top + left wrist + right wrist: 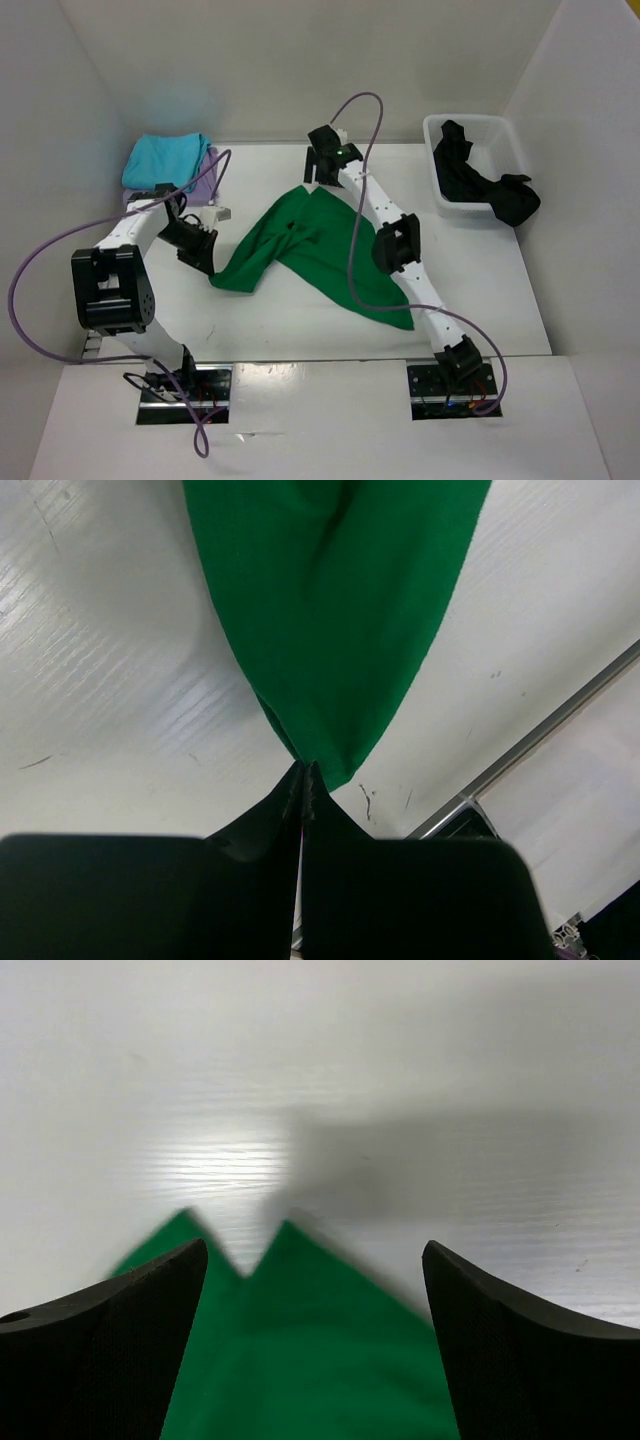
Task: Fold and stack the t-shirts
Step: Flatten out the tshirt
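Green shirt rumpled, stretched diagonally; left jaws pinch its corner, right jaws wide open.

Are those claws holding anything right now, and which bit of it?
On the left arm, the jaws pinch a bunched end of the green t-shirt. On the right arm, they stand open, holding nothing.

The left black gripper, aimed toward 4 o'clock, pinches the bright green cloth t-shirt; right black gripper, arm stretched toward 11 o'clock, jaws wide apart.
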